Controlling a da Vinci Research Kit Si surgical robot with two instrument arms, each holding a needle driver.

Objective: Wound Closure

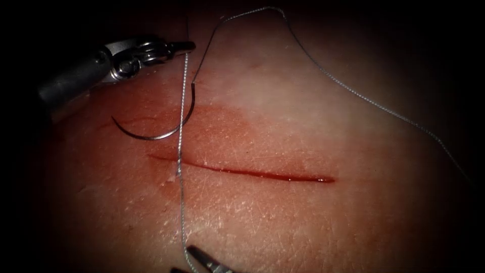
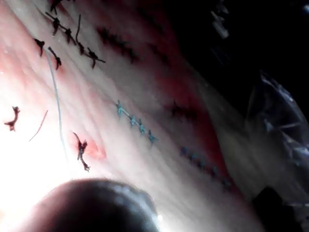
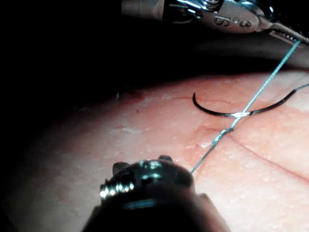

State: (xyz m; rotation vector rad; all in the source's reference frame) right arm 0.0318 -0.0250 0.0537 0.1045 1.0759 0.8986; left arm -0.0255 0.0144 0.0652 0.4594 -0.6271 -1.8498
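A: Where do we find the two tools?

B: We see the left tool [image 1: 189,46] entering from the far left, its shaft low over the tissue [image 1: 313,121] and its jaws pointing right. The right tool [image 1: 194,253] sits at the near edge, left of centre, with its tip directed toward the far side.

A: State of the jaws?

B: The left tool's jaws are closed on the thread [image 1: 181,131] at their tip. The right tool's jaws are open around the same strand at its near end. Between the two tools the thread runs straight and taut.

A: Where does that strand cross the cut [image 1: 242,173]?

B: Near the cut's left end. We note a small knot or twist in the thread at that crossing, also seen in the right wrist view [image 3: 227,131]. We cannot tell whether the thread passes through the tissue there.

A: And the needle [image 1: 156,132]?

B: It lies free on the tissue, on the far side of the cut toward the left, held by neither tool. Its curve opens toward the far side; the taut strand crosses over it. From the needle's right end, slack thread loops far and trails off to the right.
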